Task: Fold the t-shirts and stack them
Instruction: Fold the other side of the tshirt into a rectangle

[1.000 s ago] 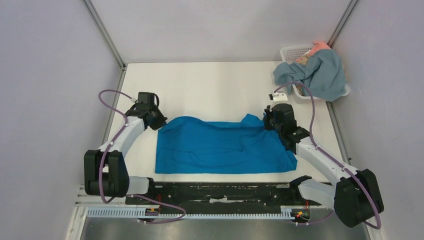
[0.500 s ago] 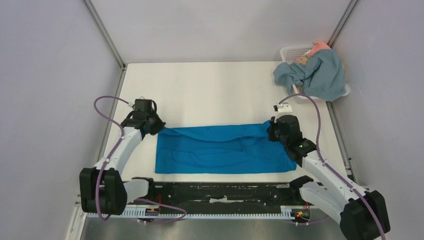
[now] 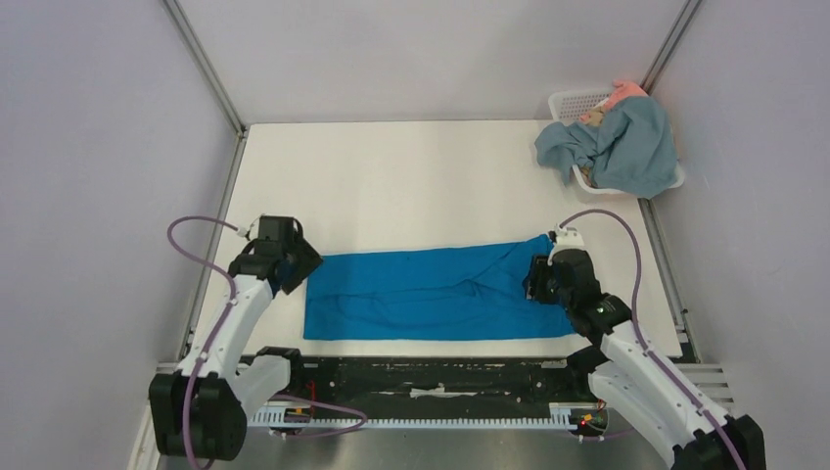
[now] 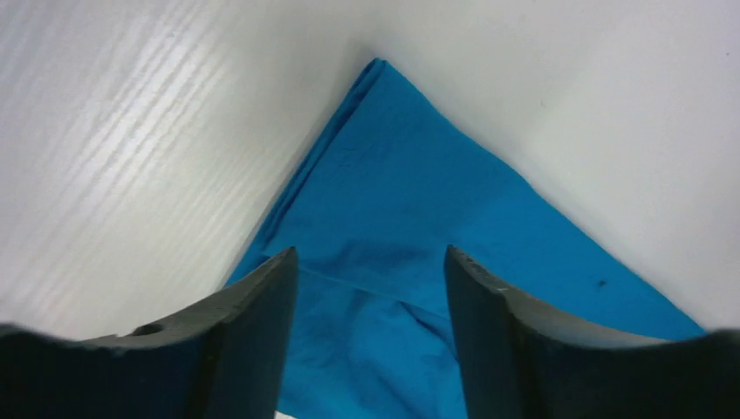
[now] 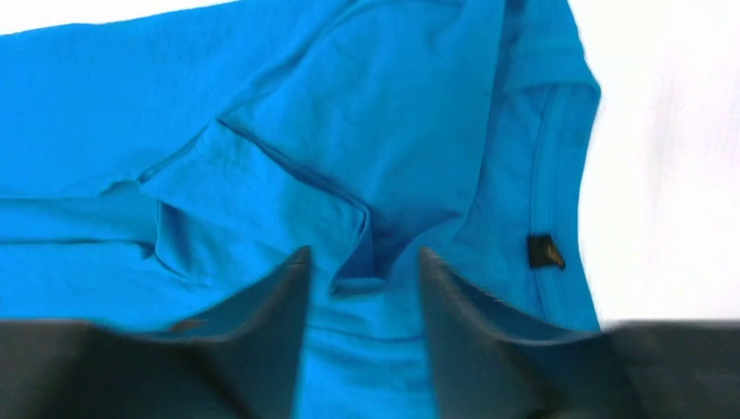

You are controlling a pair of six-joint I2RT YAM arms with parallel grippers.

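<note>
The cobalt-blue t-shirt lies flat on the white table as a long folded strip near the front edge. My left gripper hovers at its far left corner, open, with the shirt's corner lying loose under the spread fingers. Over the strip's right end my right gripper is also open. Below it the blue cloth shows a small fold and the collar with a dark label. Neither gripper holds any cloth.
A white lattice basket stands at the far right corner. A grey-blue t-shirt hangs over its rim, with salmon-pink cloth behind it. Metal frame posts and walls close in both sides.
Both grippers drew the shirt's far edge toward the near side, narrowing it into a strip. Both then opened and let go of the cloth.
</note>
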